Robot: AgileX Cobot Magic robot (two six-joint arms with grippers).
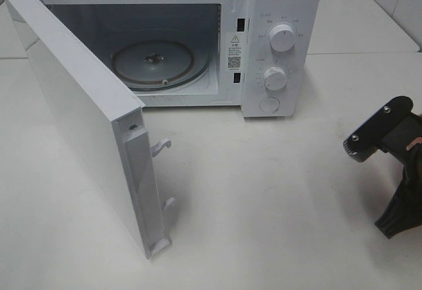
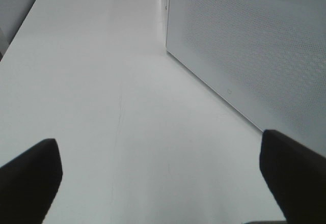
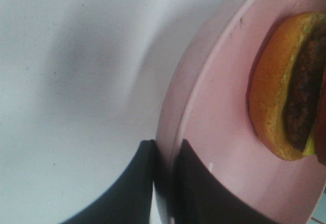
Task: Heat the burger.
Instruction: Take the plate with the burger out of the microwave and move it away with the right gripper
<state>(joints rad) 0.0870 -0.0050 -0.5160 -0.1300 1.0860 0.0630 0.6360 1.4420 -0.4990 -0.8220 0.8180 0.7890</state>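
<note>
Left tool (image 2: 160, 183): jaws stood wide apart, nothing between them, seen only in its wrist view. Right arm: entered at the right edge of the high view. Right tool (image 3: 164, 178): fingers (image 3: 198, 193) closed on the rim of a pink plate (image 3: 214, 127).

A white sticker (image 1: 235, 49) is seen on the microwave (image 1: 277, 13), on the front frame at the 3 o'clock edge of the open cavity. A warning triangle and a square code are printed on it, but the small words cannot be read. Tiny marks are printed around the two knobs (image 1: 283, 37); these are too small to be read.
</note>
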